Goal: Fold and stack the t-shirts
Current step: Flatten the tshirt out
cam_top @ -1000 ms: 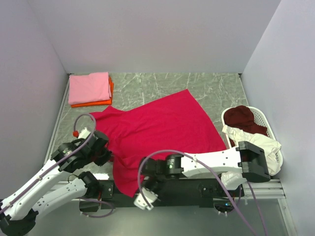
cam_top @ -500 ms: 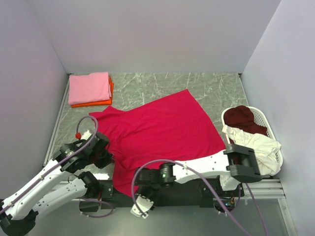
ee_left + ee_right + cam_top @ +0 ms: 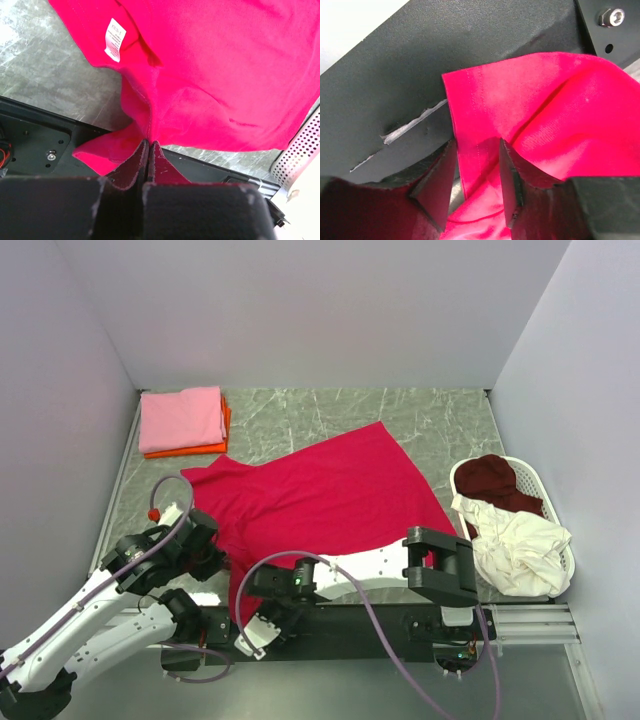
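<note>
At the far-left corner: folded stack (image 3: pixel 182 420), done. Yours to fold: basket shirts (image 3: pixel 515 540); crimson t-shirt (image 3: pixel 330 500), left end effector (image 3: pixel 149 142) clamped on it, right end effector (image 3: pixel 476 145) parted around its hem.

On the grey marbled table (image 3: pixel 330 415) lie a red t-shirt (image 3: pixel 330 500) spread mid-table, a folded stack (image 3: pixel 183 422) far left, and a basket (image 3: pixel 458 476) right.

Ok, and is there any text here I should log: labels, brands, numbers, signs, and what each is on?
White neck label on the red t-shirt: a few lines of dark print show in the left wrist view, too small and blurred to read.
No other words, brands, numbers or signs show in any of the views.
</note>
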